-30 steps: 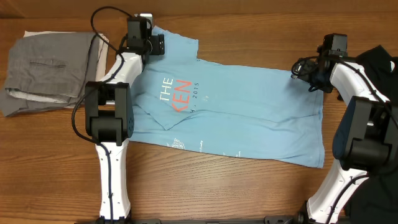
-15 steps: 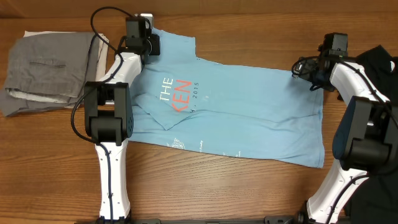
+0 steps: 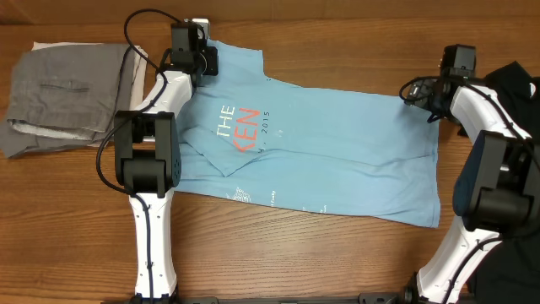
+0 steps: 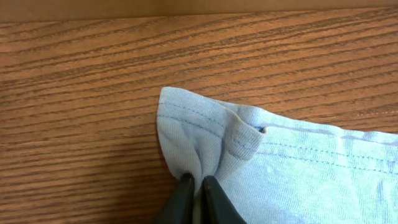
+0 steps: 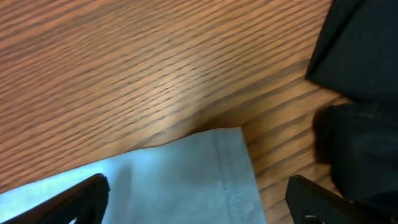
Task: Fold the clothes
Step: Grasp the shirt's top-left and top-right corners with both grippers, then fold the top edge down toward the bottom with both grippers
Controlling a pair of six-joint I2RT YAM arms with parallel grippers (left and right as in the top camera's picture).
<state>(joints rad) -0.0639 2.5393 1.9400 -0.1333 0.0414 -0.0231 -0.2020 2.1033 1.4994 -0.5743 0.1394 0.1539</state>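
Overhead view: the blue shirt [image 3: 337,143] lies flat in the middle of the worktop [image 3: 321,262], with its top side near the far edge. The left tool [image 3: 205,61] sits on the shirt's far left corner. A second ago it was a bit more to the right. It has slid a little to the left, and the shirt edge next to it came along. The right tool [image 3: 426,95] is at the shirt's far right corner and has moved a tiny bit toward the right edge. Grey trousers [image 3: 67,89] lie by the left edge and a black cloth [image 3: 515,80] by the right edge.

Left wrist view: the left tool [image 4: 196,186] was open a second ago and has just snapped closed. Its two tips pinch a bunch of the shirt [image 4: 298,162] corner, and the cloth puckers up there.

Right wrist view: the right tool [image 5: 199,199] is spread wide, with one tip on each side of the shirt [image 5: 186,168] corner. It holds nothing. The black cloth [image 5: 360,93] is just beside it.

So one corner is caught and the other is not yet. I think the right tool must pinch its corner before the fold can start.
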